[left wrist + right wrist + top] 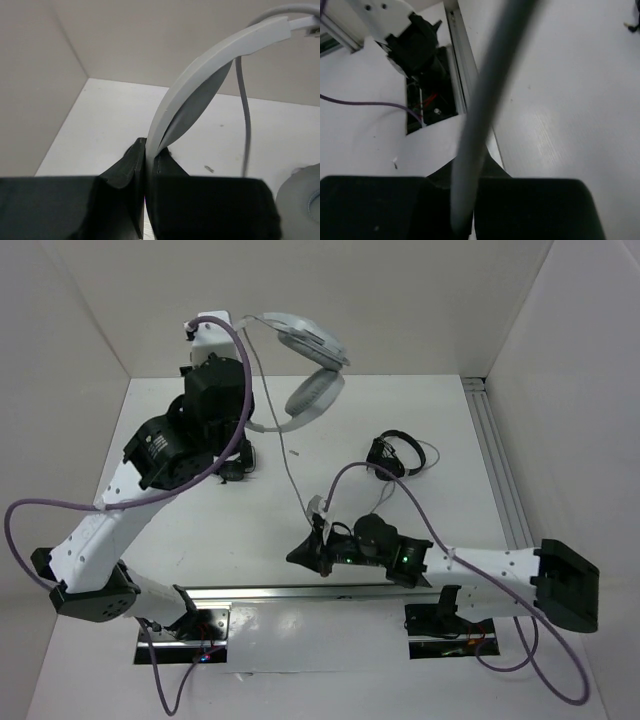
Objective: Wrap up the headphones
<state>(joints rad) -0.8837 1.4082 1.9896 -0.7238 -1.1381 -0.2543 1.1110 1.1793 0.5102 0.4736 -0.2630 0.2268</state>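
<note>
The grey-white headphones (pixel 312 368) hang in the air at the back of the table, ear cups tilted. My left gripper (pixel 252 423) is shut on the wide headband (pixel 200 75). In the left wrist view my left gripper (pixel 148 148) pinches the band's edge, and one ear cup (pixel 302 195) shows at the lower right. The thin grey cable (pixel 285 455) runs down from the headphones to my right gripper (pixel 305 552), which is shut on it low over the table. In the right wrist view the blurred cable (pixel 485 100) rises from my right gripper (pixel 470 172).
A small black headphone set (pixel 398 455) lies right of centre. Another black item (pixel 238 465) lies under my left arm. A metal rail (pixel 495 460) runs along the right wall and another (pixel 300 592) along the front. White walls enclose the table.
</note>
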